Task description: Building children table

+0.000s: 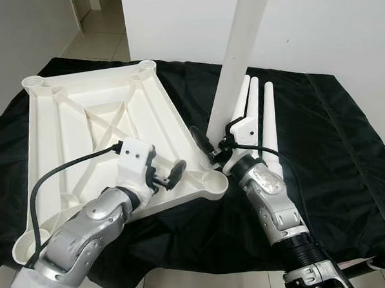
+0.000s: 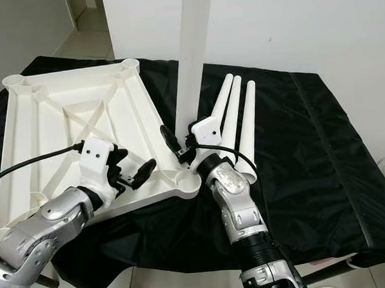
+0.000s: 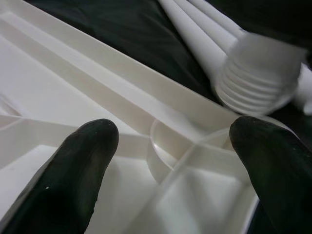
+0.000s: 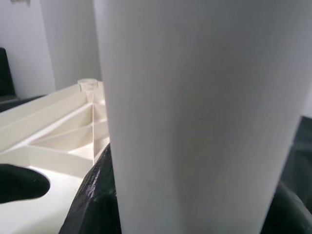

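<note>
Left eye view: right gripper [image 1: 209, 145] clamping upright white ribbed-ended leg [image 1: 235, 58], left gripper [image 1: 170, 175] spread

A black, creased fabric cover [image 1: 336, 175] drapes the work surface, spreading from nine o'clock round to three o'clock and hanging over the near edge at six. A plain white wall [image 1: 328, 27] stands behind it from twelve to two o'clock. At eleven o'clock, pale beige tiled floor [image 1: 99, 29] runs back through a doorway.
</note>
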Available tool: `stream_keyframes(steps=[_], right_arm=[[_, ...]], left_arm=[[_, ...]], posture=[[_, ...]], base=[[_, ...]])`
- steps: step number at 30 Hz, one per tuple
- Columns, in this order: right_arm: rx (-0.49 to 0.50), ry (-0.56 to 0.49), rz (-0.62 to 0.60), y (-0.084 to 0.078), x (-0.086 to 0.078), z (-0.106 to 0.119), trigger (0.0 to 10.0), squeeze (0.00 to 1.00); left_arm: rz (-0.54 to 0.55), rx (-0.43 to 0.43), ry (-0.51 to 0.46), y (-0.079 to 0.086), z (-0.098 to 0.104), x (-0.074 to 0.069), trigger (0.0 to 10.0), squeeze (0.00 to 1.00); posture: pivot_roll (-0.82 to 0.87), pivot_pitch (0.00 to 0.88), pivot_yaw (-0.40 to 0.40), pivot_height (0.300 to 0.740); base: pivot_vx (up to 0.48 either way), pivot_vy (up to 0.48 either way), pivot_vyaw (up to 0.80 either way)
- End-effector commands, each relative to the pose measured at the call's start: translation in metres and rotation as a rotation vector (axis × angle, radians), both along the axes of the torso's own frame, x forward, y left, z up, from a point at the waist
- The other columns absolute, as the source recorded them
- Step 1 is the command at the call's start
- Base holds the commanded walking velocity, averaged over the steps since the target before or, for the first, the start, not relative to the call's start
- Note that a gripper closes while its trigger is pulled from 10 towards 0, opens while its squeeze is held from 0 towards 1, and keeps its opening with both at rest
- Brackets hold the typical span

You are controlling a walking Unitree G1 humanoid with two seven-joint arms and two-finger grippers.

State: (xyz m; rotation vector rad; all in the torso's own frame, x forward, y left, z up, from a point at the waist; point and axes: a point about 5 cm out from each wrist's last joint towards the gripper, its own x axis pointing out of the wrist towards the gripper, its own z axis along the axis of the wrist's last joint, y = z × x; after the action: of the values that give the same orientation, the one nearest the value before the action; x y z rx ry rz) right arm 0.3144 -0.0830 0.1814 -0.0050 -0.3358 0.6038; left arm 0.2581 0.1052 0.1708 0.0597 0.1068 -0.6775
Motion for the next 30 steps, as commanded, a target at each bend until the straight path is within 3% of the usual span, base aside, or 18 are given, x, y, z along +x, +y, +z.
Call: stream_keyframes(steps=[1,12,13,20,22,26,30], right_arm=[[-0.012,0.023,0.002,-0.003,0.000,-0.006,10.0,0.00],[-0.093,0.128,-0.042,-0.020,-0.020,-0.041,10.0,0.00],[-0.045,0.123,-0.033,-0.020,-0.024,-0.039,10.0,0.00],[0.021,0.094,-0.038,-0.020,-0.021,-0.025,10.0,0.00],[0.081,0.071,-0.068,-0.024,-0.020,-0.016,10.0,0.00],[0.148,-0.001,-0.170,-0.035,-0.019,0.000,10.0,0.00],[0.144,-0.031,-0.229,-0.040,-0.019,0.004,10.0,0.00]], left_arm=[[-0.326,0.007,0.040,-0.012,-0.004,-0.015,10.0,0.00],[-0.286,0.007,0.017,-0.002,0.002,-0.009,10.0,0.00],[-0.293,0.018,0.017,-0.002,0.001,-0.009,10.0,0.00],[-0.314,0.078,0.013,-0.003,-0.006,-0.007,10.0,0.00],[-0.304,0.089,0.002,-0.002,-0.006,-0.004,10.0,0.00],[-0.207,0.064,-0.048,0.004,0.001,0.010,10.0,0.00],[-0.098,0.050,-0.078,0.011,0.005,0.024,10.0,0.00]], posture=[[0.11,0.096,-0.060,0.740],[0.11,0.092,-0.061,0.740],[0.10,0.093,-0.058,0.740],[0.09,0.088,-0.046,0.740],[0.08,0.085,-0.045,0.740],[0.08,0.083,-0.043,0.740],[0.08,0.081,-0.042,0.740]], base=[[0.000,0.000,0.00],[0.000,0.000,0.00],[0.000,0.000,0.00],[0.000,0.000,0.00],[0.000,0.000,0.00],[0.000,0.000,0.00],[0.000,0.000,0.00]])
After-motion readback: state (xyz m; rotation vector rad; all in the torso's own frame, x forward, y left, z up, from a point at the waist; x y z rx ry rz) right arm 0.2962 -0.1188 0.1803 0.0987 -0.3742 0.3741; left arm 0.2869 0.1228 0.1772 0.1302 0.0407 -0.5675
